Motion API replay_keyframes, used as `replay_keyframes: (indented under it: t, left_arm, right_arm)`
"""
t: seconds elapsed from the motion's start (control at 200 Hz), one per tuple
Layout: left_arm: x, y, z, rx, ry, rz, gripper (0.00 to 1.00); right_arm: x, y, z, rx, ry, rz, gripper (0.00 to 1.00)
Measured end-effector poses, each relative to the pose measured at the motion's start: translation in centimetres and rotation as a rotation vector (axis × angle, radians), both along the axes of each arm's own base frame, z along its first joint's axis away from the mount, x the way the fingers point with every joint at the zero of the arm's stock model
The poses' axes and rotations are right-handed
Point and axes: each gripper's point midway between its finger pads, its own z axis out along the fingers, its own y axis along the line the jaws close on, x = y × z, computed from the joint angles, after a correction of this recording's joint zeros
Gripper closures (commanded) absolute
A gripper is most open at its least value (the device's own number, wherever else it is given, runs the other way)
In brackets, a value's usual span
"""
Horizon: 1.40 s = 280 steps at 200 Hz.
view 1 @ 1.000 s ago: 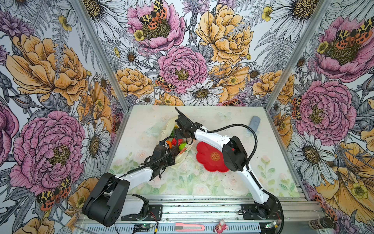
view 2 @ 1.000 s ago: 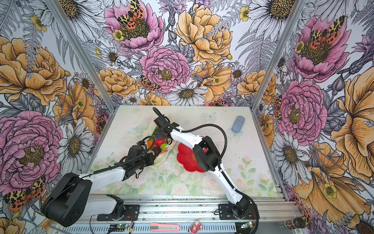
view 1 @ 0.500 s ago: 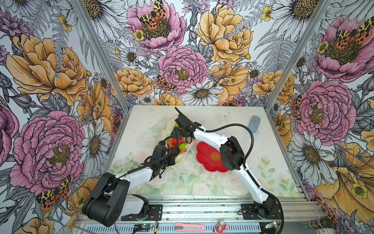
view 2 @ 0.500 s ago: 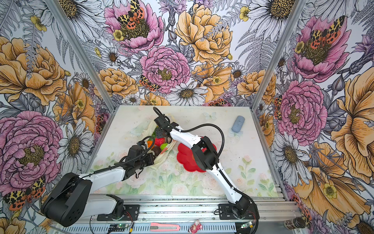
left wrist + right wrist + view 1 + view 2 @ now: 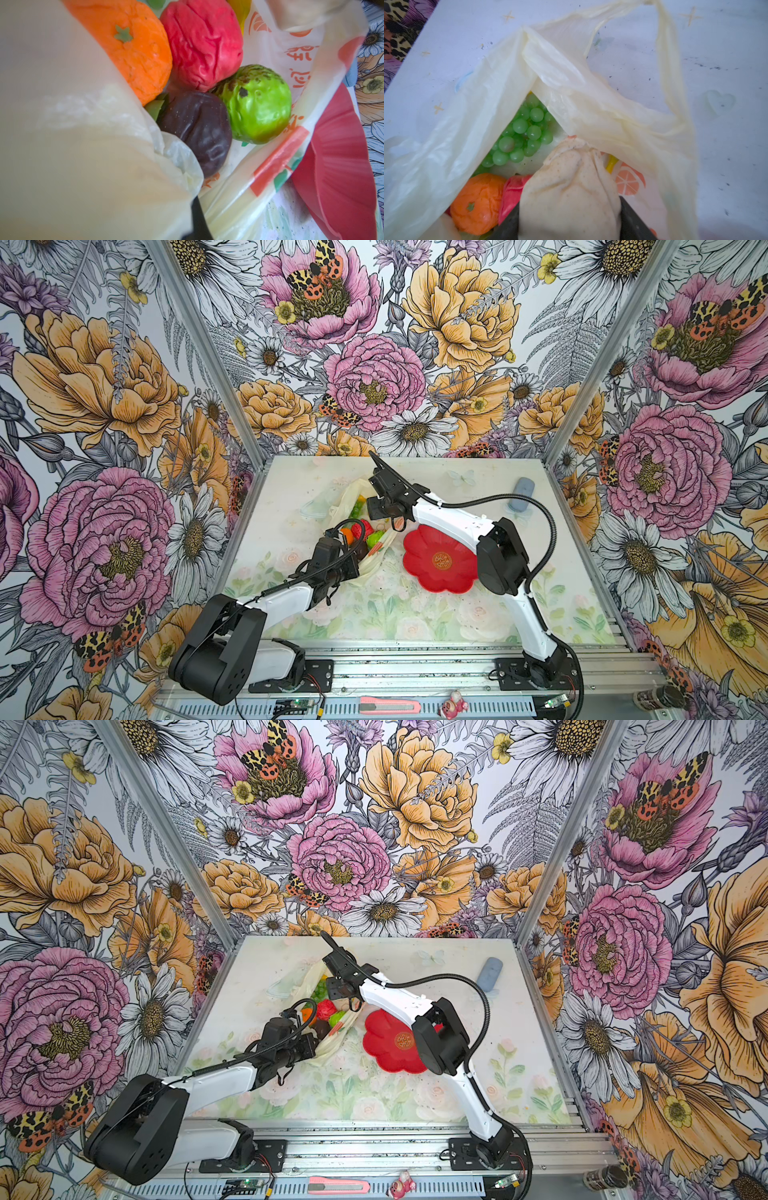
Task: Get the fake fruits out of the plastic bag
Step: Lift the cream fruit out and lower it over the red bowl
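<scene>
A: Where are the fruits [image 5: 207, 83]?

B: All inside the plastic bag [image 5: 467, 124], which lies open in the middle of the counter [image 5: 374, 622]. None is out yet.

A: Which one goes first?

B: The cream fruit [image 5: 569, 178], I'd say. It sits between the jaws of the right gripper [image 5: 569, 216], which press on both its sides. Its long axis runs straight ahead of that gripper. The pointed end faces the grape bunch [image 5: 521, 133], and its tip touches the bag's upper edge.

A: So the pull goes backward?

B: Probably back and up, away from that edge, since the thin film could snag. The left arm is the nearer one. The left gripper [image 5: 356, 563] is closed on a fold of the bag at its near side.

A: And the count?

B: I can see seven fruits:
- one cream fruit
- one grape bunch
- one orange [image 5: 133, 52]
- one red fruit [image 5: 203, 41]
- one dark brown fruit [image 5: 199, 133]
- one green round fruit [image 5: 257, 106]
- one yellow piece [image 5: 611, 164], mostly hidden

There is also one bag, two grippers and one red plate [image 5: 424, 568] just beside the bag on the right arm's side.
</scene>
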Motion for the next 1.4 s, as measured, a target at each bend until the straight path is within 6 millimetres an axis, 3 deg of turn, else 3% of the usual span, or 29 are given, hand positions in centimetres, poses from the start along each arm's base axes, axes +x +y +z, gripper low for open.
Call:
replay_keyframes:
  t: [0.135, 0.245, 0.57, 0.936, 1.086, 1.401]
  left_arm:
    - [0.0, 0.0, 0.0, -0.002, 0.002, -0.001, 1.0]
    - [0.1, 0.1, 0.0, -0.002, 0.001, 0.004, 1.0]
    - [0.1, 0.3, 0.0, -0.002, 0.001, 0.008, 1.0]
    - [0.1, 0.3, -0.2, 0.0, 0.006, 0.009, 1.0]
    - [0.1, 0.3, -0.2, 0.001, 0.006, 0.009, 1.0]
    - [0.0, 0.4, -0.5, 0.005, 0.016, 0.009, 1.0]
  right_arm:
    - [-2.7, -2.3, 4.8, 0.063, -0.089, 0.022, 0.39]
    - [-5.1, -4.5, 5.9, 0.087, -0.151, 0.034, 0.39]
    - [-10.2, -11.2, 1.4, 0.082, -0.273, -0.014, 0.42]
    - [-11.2, -16.5, -2.3, 0.091, -0.431, -0.178, 0.45]
    - [-10.8, -17.5, -3.4, 0.081, -0.476, -0.24, 0.47]
    - [-9.4, -17.4, -5.9, 0.069, -0.507, -0.293, 0.47]
